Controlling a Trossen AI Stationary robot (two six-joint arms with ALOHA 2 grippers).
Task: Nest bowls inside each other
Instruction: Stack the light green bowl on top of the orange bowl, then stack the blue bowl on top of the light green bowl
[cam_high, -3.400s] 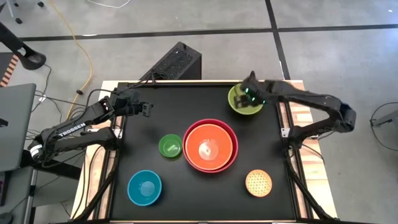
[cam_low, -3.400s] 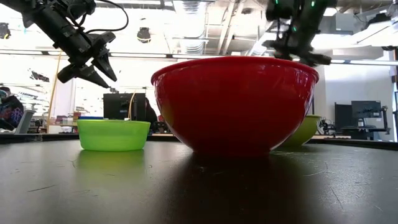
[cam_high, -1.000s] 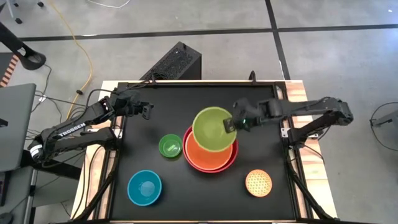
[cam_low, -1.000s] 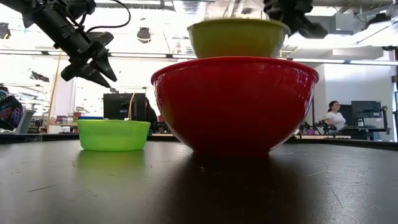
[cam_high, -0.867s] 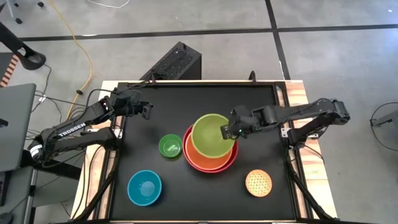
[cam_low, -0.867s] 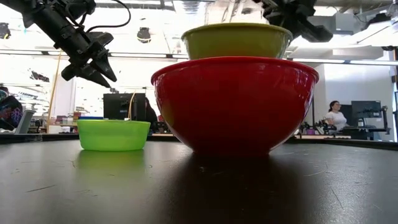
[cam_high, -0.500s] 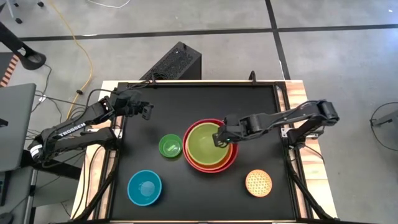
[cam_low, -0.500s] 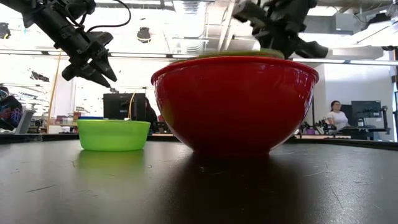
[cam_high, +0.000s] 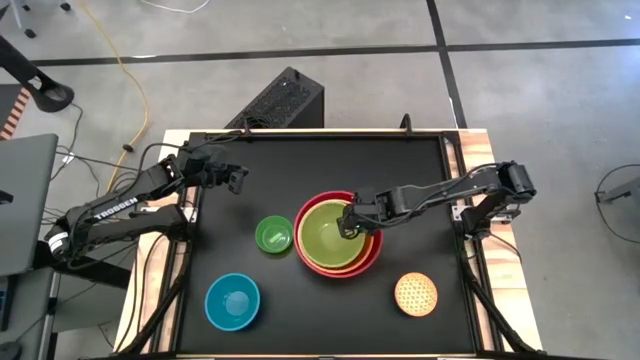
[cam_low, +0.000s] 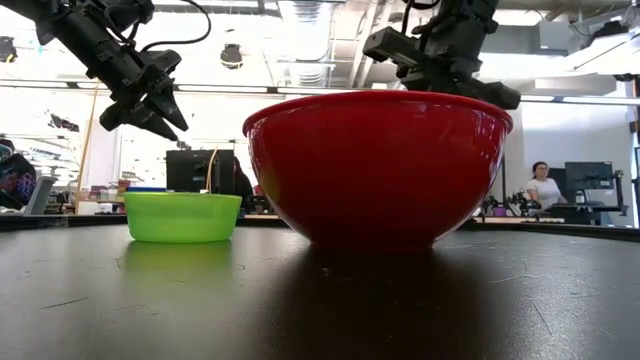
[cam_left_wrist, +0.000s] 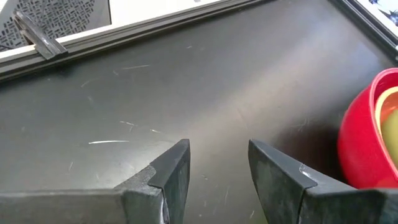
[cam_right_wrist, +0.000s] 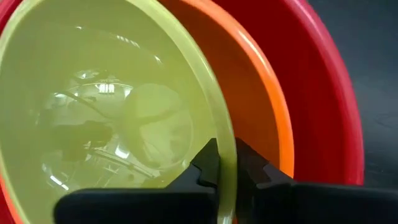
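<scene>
The olive green bowl (cam_high: 328, 238) sits inside the orange bowl (cam_right_wrist: 261, 118), which sits in the big red bowl (cam_low: 378, 165) at the table's middle. My right gripper (cam_high: 348, 224) reaches down to the olive bowl's right rim and is shut on it. The small bright green bowl (cam_high: 274, 235) stands on its base just left of the red one. The teal bowl (cam_high: 232, 301) is near left and the dotted yellow bowl (cam_high: 415, 294) near right. My left gripper (cam_high: 238, 178) hangs open above the far left of the table. My right gripper holds the olive green bowl by its rim (cam_right_wrist: 225, 140) on the side toward the table's right. One finger (cam_right_wrist: 208, 163) is inside the bowl and the other outside, between olive and orange walls. The fingers slant down from the right. The bowl rests low in the orange bowl.
The black tabletop (cam_left_wrist: 186, 93) is bare under my left gripper and along the far edge. A black ribbed box (cam_high: 280, 100) stands on the floor beyond the far edge. A person sits far off in the room (cam_low: 541, 188).
My right gripper has gone down and toward the table's left and near side with the olive green bowl. The bowl, earlier held above the red bowl's rim, has sunk into the orange bowl and no longer shows over the red rim in the low view.
</scene>
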